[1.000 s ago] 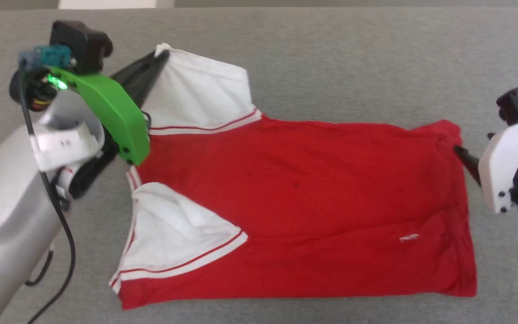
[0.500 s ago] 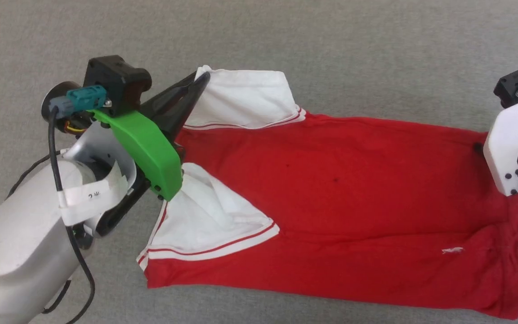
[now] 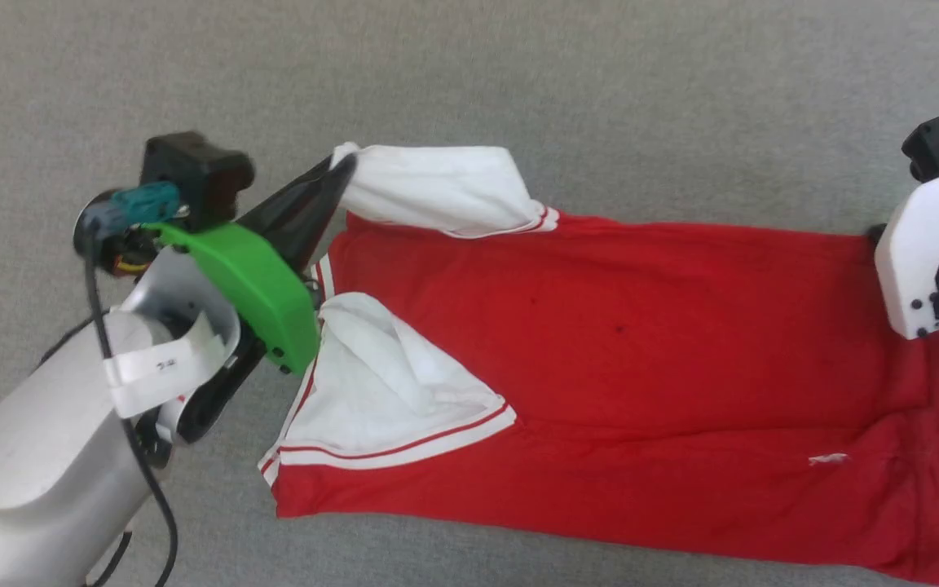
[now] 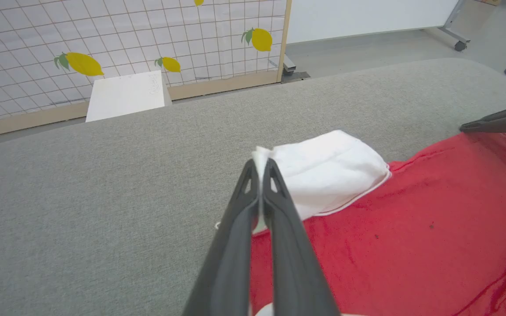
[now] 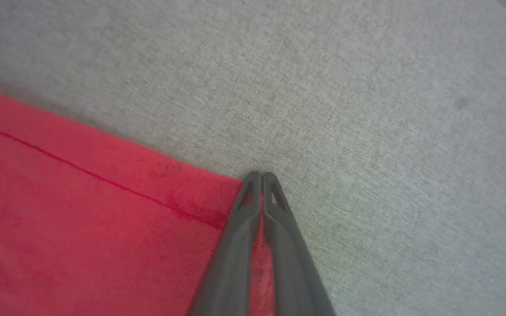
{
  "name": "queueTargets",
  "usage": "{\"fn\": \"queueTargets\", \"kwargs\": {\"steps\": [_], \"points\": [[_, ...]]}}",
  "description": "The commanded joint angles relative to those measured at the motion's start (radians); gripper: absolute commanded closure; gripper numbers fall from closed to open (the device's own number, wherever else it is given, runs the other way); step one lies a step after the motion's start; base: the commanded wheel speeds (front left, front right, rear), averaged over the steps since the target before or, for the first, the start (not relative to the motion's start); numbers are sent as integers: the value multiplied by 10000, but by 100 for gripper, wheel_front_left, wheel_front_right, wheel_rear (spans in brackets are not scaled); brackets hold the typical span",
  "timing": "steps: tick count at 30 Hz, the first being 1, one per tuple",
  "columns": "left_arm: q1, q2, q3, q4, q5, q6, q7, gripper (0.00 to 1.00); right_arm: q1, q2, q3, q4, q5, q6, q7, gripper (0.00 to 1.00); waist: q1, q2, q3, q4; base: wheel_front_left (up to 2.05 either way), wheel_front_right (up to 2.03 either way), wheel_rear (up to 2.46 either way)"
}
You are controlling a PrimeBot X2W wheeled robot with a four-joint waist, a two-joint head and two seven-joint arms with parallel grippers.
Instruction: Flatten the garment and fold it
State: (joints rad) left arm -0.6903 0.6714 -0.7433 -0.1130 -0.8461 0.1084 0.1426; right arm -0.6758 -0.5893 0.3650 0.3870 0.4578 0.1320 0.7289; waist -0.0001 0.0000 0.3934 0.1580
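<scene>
**A:** Where's the jersey (image 3: 641, 342) sitting?

**B:** Spread out on the grey bench (image 3: 600, 98), both white sleeves at its left end.

**A:** And the claws?

**B:** Left claw (image 4: 261, 169) is pinched tight on the tip of the jersey's far sleeve (image 3: 445, 187). Right claw (image 5: 259, 177) is clamped on the jersey's far hem corner, fingers together.

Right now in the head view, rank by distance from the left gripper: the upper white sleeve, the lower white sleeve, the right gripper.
1. Upper white sleeve: pinched in the left gripper.
2. Lower white sleeve: just below, lower left.
3. Right gripper: far right, at the garment hem corner.
</scene>
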Motion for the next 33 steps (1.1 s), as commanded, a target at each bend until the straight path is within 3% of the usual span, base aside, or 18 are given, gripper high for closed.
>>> {"fn": "queueTargets", "kwargs": {"steps": [1, 9, 15, 20, 26, 33], "points": [[274, 12, 121, 68, -106, 131, -157, 100, 224, 220, -73, 47, 125, -13, -288, 100, 1, 0, -491, -258, 0, 0, 0], [1416, 306, 239, 20, -549, 496, -423, 100, 1432, 470, -988, -756, 363, -13, -1058, 100, 1, 0, -1628, -490, 0, 0, 0], [2555, 693, 129, -303, -918, 836, -329, 100, 3018, 935, -2217, -1725, 210, -13, -1248, 100, 1, 0, -2189, -496, 0, 0, 0], [3562, 911, -62, -564, -1295, 1059, -243, 100, 4575, 1407, -3005, -2626, 94, -13, -899, 100, 1, 0, -2419, -463, 0, 0, 0], [4626, 1387, -433, -529, -1541, 1322, 116, 100, 6188, 1617, -3215, -3498, 34, -13, 126, 100, 1, 0, -2499, -393, 0, 0, 0], [4779, 1327, -1039, 119, -1412, 1032, 582, 100, 6885, 1428, -3012, -3721, -87, -13, 932, 100, 1, 0, -2373, -295, 0, 0, 0]]}}
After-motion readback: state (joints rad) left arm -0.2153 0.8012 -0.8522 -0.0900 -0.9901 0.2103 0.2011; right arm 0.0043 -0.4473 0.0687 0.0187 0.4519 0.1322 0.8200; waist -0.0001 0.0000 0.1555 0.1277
